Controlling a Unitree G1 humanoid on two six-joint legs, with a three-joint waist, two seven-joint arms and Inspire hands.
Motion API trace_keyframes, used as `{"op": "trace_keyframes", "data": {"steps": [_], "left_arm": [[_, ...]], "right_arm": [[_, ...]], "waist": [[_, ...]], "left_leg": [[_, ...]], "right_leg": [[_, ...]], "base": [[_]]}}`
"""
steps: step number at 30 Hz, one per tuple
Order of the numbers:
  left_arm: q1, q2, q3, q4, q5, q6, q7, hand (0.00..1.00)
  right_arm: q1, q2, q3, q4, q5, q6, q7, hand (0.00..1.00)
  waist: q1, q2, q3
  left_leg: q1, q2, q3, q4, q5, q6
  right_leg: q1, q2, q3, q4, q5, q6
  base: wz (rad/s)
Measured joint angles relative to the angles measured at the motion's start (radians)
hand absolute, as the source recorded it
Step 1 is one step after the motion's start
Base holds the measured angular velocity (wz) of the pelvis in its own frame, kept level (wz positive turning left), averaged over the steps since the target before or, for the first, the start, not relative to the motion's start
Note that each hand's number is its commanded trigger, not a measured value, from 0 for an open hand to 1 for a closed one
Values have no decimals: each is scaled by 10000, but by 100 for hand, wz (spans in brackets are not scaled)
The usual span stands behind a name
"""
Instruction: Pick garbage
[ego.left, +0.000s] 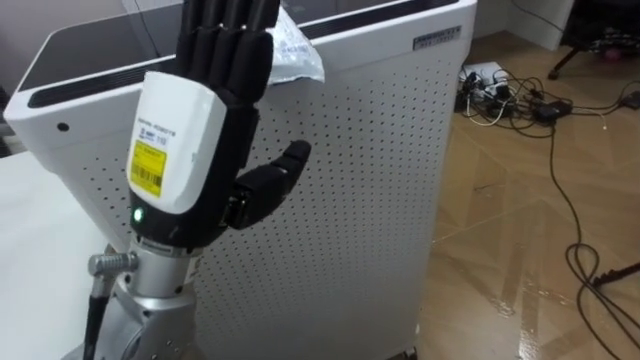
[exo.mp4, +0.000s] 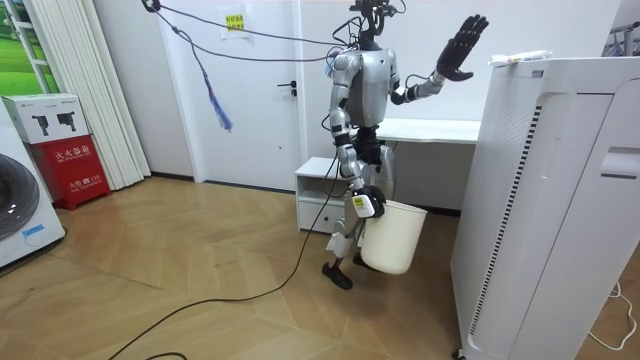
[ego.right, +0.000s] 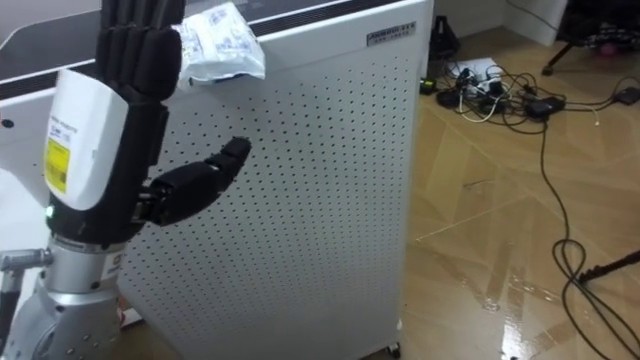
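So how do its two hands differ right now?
The left hand is raised high; the right hand hangs low. The left is open and empty near the crumpled wrapper on the white perforated unit; the right is at the rim of the white bin. Both bear yellow labels.

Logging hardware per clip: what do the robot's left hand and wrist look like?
The left hand has black fingers, a white back cover with a yellow label and green light, a silver wrist, and a dark cable beside it.
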Motion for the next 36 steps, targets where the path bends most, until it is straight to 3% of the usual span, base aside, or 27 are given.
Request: {"op": "trace_keyframes", "data": {"steps": [4,13,23,30,36], "left_arm": [[-299,-1,85,-231,51,19,86,0],[-346,-4,88,-306,221,128,43,0],[-408,-10,-233,-175,205,498,-472,0],[-411,-12,-973,846,217,984,-995,0],[-454,1,-1014,1478,202,1083,-1147,0]], "right_arm": [[68,-19,-11,110,-17,8,4,100],[164,-18,-11,112,-248,88,168,100],[134,-16,0,112,-230,90,168,100],[108,-143,-9,111,-252,302,418,100],[-65,-211,-27,83,-406,406,567,100]], "waist": [[64,24,-16],[125,30,-22],[87,-64,37],[-163,20,-15],[-440,68,-20]], "left_leg": [[33,1,7,-2,0,0],[191,-14,12,-107,15,-17],[320,1,139,-187,19,-21],[321,12,167,-155,17,-20],[347,6,175,-173,17,-20]], "right_leg": [[25,-5,12,1,0,0],[121,-19,-42,8,0,1],[159,-28,78,4,0,1],[149,-17,208,17,1,-1],[154,-14,285,16,1,-1]], "base": [[0],[0],[-4],[-1],[0]]}}
